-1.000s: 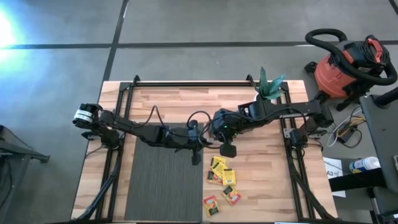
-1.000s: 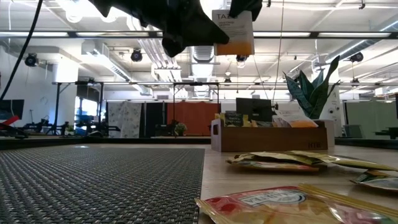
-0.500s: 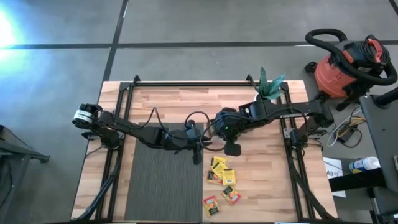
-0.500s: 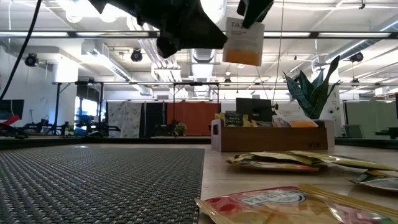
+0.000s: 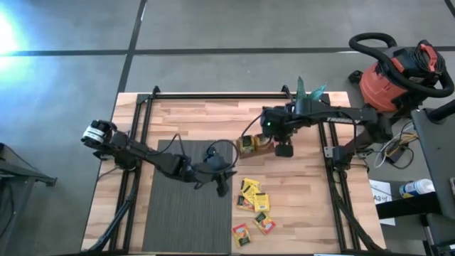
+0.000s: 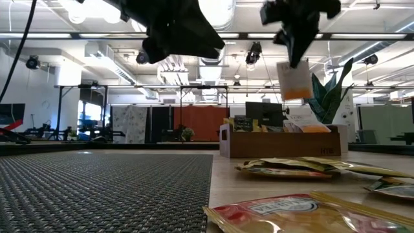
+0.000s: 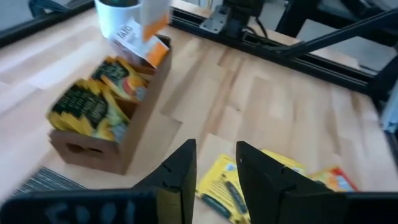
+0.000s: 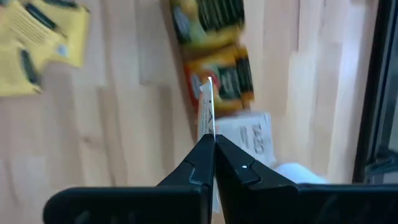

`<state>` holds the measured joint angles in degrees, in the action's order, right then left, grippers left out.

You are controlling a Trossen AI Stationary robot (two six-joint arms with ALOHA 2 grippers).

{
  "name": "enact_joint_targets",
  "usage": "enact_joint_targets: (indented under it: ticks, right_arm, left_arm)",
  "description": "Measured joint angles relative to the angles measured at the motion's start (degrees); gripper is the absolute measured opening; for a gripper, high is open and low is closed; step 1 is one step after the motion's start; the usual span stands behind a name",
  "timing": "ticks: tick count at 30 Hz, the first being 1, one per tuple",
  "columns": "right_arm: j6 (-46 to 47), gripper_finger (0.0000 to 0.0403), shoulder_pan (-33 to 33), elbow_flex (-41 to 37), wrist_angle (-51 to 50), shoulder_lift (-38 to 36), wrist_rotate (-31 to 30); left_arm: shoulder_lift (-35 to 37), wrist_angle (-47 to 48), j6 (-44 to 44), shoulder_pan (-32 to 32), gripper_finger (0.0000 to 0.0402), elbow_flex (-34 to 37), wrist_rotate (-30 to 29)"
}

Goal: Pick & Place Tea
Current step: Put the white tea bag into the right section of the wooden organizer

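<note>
Hanging sachet (image 6: 294,81) above tray (image 6: 279,144), plant (image 6: 326,97) behind

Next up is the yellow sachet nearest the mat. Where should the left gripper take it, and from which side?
Take the yellow sachet by its free edge facing the mat, where the left gripper is. It lies flat on the table, other sachets overlapping its far side, so probably come from above and pinch that edge.

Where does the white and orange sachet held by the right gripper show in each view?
High view: hidden under the right gripper, beside the wooden tray.
Low view: the sachet hangs from that gripper, above the tray.
Left wrist view: sachet, blurred, above the tray's far end.
Right wrist view: edge-on sachet pinched between the fingers, tray contents beyond.
Shared landmark: the wooden tray.
</note>
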<state>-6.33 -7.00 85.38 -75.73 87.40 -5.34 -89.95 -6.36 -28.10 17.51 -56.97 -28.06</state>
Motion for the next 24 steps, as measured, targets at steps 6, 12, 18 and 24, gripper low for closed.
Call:
enact_joint_targets:
  ticks: [6, 12, 18, 24]
  right_arm:
    - [-5.52, 0.0008, -6.2, -8.93, 1.65, -1.19, 2.18]
    - [-9.24, 0.0008, -8.34, -15.1, 9.37, -2.03, 2.37]
    - [-12.84, 0.0008, -10.58, -18.41, 9.96, -2.21, 2.13]
    - [-15.1, 0.0008, -11.59, -20.72, 10.15, -2.28, 2.2]
  left_arm:
    - [0.0, 0.22, -3.66, 1.51, 0.0108, 0.02, -0.63]
    - [0.0, 0.89, -6.61, 1.97, 0.0108, 0.05, -2.98]
    - [0.0, 0.93, -7.1, 2.11, 0.0108, 0.07, -5.17]
    - [0.0, 1.05, -7.11, 2.08, 0.0108, 0.08, -8.06]
